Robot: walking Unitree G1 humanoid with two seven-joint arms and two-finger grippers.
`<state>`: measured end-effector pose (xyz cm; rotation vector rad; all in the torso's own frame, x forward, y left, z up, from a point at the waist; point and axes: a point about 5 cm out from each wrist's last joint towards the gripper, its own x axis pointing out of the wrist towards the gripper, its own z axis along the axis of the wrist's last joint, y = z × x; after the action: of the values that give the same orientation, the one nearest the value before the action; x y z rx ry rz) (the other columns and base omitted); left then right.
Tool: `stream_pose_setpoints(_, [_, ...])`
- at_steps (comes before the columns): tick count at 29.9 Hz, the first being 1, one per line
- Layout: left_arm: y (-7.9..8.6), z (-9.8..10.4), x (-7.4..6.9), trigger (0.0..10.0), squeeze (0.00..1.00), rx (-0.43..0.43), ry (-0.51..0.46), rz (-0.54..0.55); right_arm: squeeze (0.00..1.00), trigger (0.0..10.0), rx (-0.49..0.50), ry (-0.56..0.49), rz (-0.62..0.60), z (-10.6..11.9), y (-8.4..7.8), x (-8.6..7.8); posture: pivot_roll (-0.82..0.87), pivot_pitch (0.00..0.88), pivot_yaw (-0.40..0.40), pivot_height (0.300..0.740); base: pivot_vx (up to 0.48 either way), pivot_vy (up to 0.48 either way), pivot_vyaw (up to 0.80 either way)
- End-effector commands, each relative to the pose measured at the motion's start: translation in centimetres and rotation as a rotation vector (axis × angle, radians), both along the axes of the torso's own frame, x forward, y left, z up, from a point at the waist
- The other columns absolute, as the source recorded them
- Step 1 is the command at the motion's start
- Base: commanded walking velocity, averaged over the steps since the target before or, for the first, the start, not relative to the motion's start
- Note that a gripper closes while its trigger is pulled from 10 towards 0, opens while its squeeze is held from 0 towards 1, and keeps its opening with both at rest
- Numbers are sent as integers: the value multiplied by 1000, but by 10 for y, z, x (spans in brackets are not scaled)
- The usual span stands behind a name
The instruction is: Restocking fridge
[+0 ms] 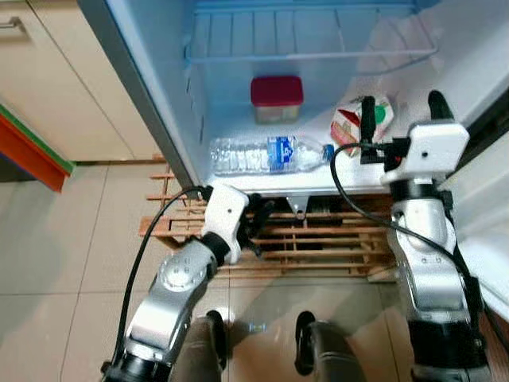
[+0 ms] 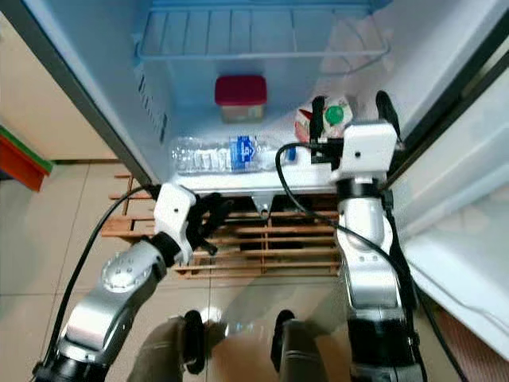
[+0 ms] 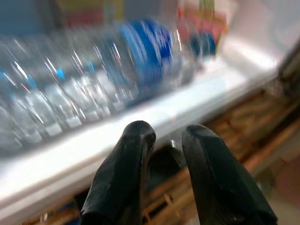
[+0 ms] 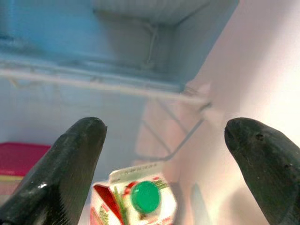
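Observation:
The open fridge's bottom shelf holds a clear water bottle lying on its side at the front. A red-lidded container stands behind it. At the right stands a carton with a green cap. My right gripper is raised at the fridge's front right, open wide, just in front of and above the carton, holding nothing. My left gripper is partly open and empty, low in front of the shelf's front edge, below the bottle.
A wire shelf spans the fridge above. The fridge stands on a wooden pallet. The open fridge door is close on the right. Beige cupboards are at the left, with tiled floor below.

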<state>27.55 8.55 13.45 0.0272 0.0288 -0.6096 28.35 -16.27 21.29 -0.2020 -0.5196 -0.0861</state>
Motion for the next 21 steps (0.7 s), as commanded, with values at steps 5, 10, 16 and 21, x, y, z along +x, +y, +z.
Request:
stream_pose_setpoints(5, [9,9,10,10000,0,-26,-11,45,0,10000,17,43,-56,-2,-9,-21,88,40,-2,730,0,0,0])
stream_pose_setpoints(10, [20,19,11,10000,0,-51,-37,83,0,10000,30,160,-60,-29,-12,-38,92,3,5,730,0,0,0])
stream_pose_setpoints(16, [38,20,8,10000,0,-55,-65,158,0,10000,94,398,-74,-94,-21,-51,98,0,15,730,0,0,0])
stream_pose_setpoints(21, [66,-6,-9,10000,0,71,-67,282,0,10000,170,538,-39,-126,-23,-70,95,0,3,730,0,0,0])
